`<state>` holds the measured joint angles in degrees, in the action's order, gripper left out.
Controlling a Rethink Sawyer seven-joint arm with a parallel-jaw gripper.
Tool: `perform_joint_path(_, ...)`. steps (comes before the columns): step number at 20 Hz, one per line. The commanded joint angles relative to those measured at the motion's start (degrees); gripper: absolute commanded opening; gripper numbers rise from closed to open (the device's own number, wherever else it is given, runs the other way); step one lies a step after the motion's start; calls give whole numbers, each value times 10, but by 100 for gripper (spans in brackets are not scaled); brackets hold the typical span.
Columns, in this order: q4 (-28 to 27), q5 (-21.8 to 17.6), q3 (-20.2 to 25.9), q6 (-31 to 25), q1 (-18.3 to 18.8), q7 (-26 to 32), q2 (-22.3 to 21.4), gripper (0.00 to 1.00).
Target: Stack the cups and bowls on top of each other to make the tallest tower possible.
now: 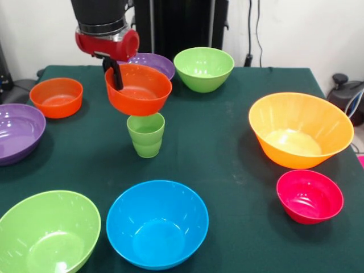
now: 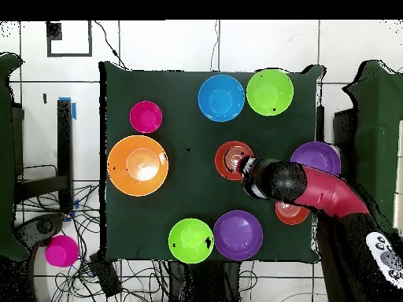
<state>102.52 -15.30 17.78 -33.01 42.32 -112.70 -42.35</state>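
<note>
Pinching the far-left rim of the small orange-red bowl [image 1: 138, 89] in my gripper [image 1: 115, 77], I hold it just above the green cup [image 1: 146, 134]; this light, slick plastic could slip.

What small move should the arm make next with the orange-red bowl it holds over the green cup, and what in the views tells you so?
Probably lower it straight down, then release. The gripper pinches the rim of the orange-red bowl, which hangs tilted just above the light-green cup. From the front the bowl's bottom seems to meet the cup's mouth, and overhead the bowl hides the cup, so they look roughly aligned.
</note>
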Motion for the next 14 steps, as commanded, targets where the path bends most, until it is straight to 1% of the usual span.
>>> perform_joint_path(1,-5,-11,55,-10,-11,42,19,0)
perform_joint_path(7,-5,-17,51,-13,-13,36,17,0)
perform_joint_path(14,-17,-28,51,-3,-6,47,41,0)
